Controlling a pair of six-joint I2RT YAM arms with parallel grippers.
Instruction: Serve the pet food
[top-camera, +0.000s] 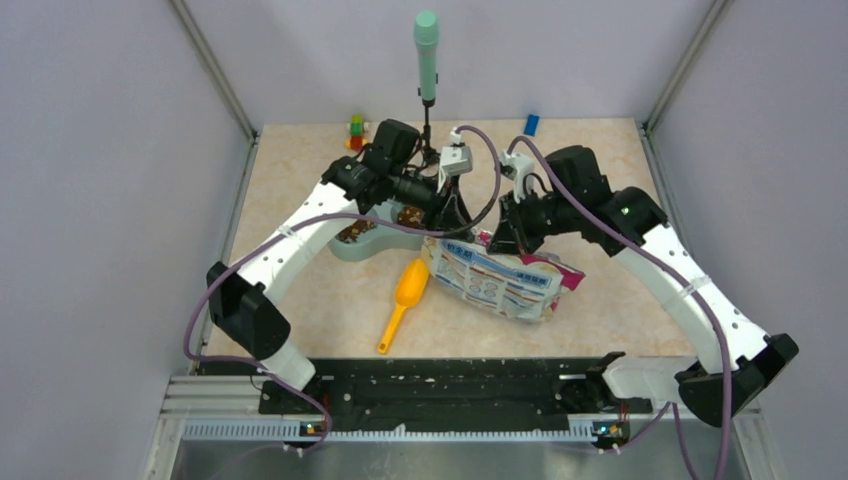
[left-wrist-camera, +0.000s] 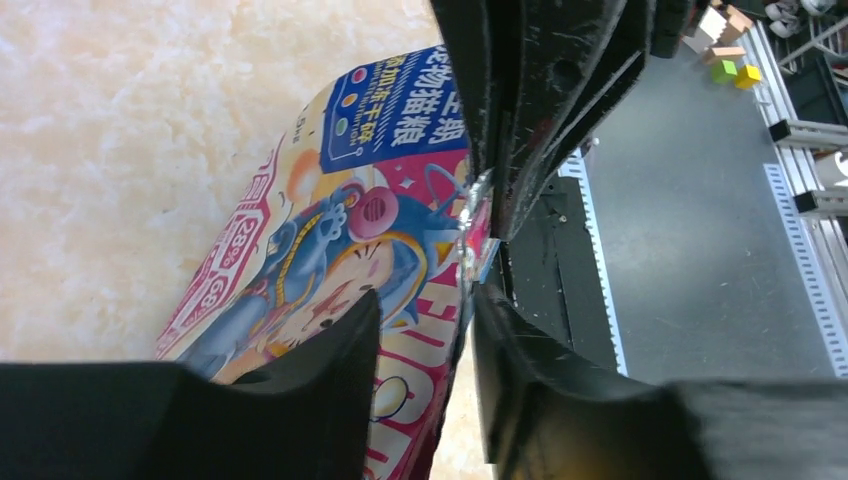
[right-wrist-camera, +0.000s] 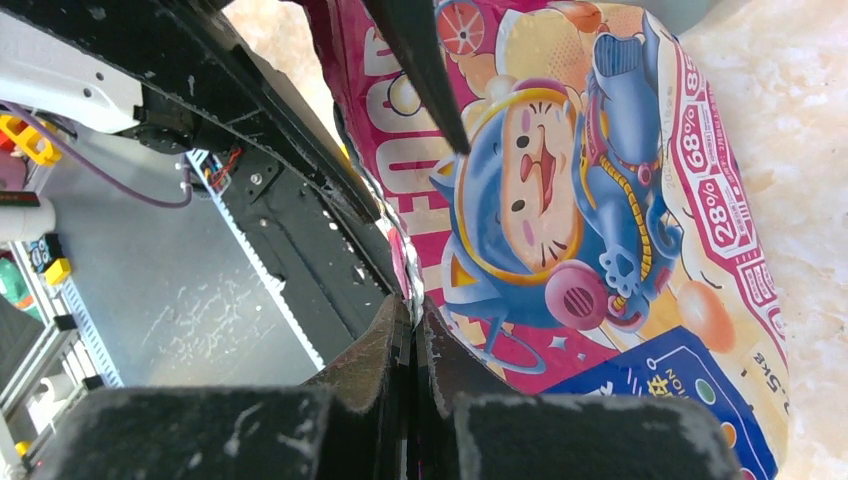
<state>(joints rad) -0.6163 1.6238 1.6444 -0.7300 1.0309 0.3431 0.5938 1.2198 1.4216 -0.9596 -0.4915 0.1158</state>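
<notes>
At mid-table, your right gripper (right-wrist-camera: 413, 310) clamped on the cat food bag (right-wrist-camera: 560, 200), left gripper (left-wrist-camera: 425, 300) straddling it, grip unclear, pet food (top-camera: 408, 215) in bowl (top-camera: 385, 242).

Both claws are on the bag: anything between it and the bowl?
Nothing loose. The cat food bag lies right beside the bowl; only the left arm, with the left claw on the bag, crosses above the bowl and its pet food. The scoop lies nearer, aside.
</notes>
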